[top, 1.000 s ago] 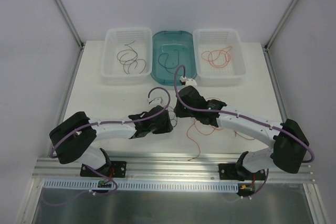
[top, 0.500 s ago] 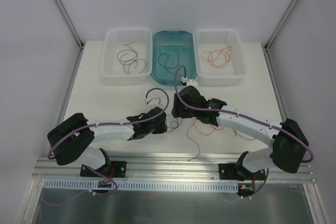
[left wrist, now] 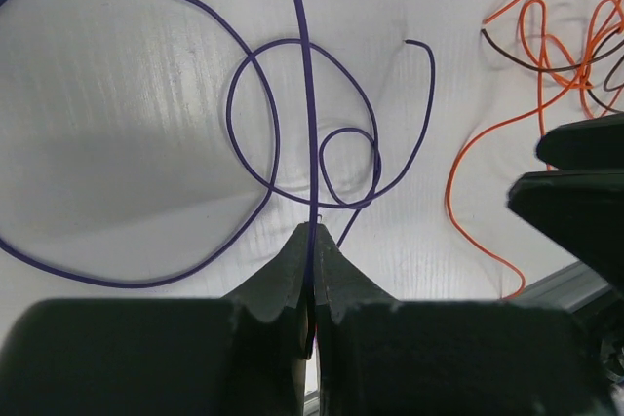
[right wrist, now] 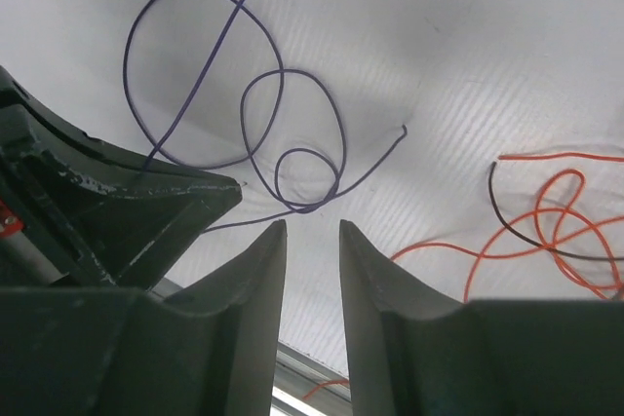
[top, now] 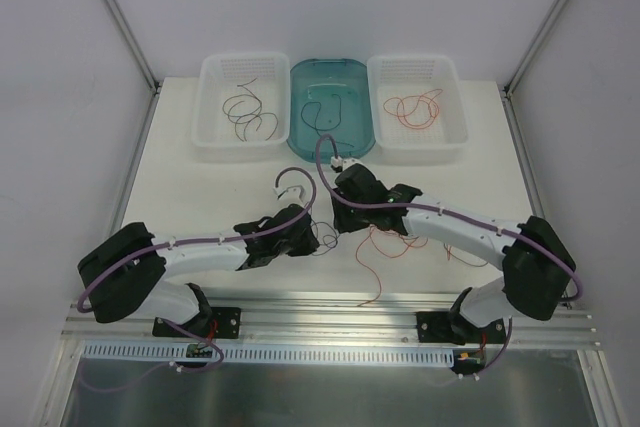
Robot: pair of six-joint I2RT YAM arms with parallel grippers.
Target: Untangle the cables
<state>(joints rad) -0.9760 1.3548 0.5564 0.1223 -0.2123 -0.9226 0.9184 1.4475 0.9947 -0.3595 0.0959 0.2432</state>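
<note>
A purple cable (left wrist: 306, 104) is pinched in the clenched left claw (left wrist: 312, 245), its loops spread on the desk (left wrist: 117, 143) near the front edge. The right claw (right wrist: 312, 241) is held partly open, empty, beside those loops.

Bright, even light, probably from overhead, throws soft shadows on the white table (left wrist: 117, 143); wrist views blur in the near foreground.

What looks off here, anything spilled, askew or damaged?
Nothing damaged or spilled. One oddity: an orange strand seems to trail past the near edge of the table toward the rail. A brown wire lies crossed through the orange loops. Left gripper pinches a purple wire; right gripper is open, empty.
</note>
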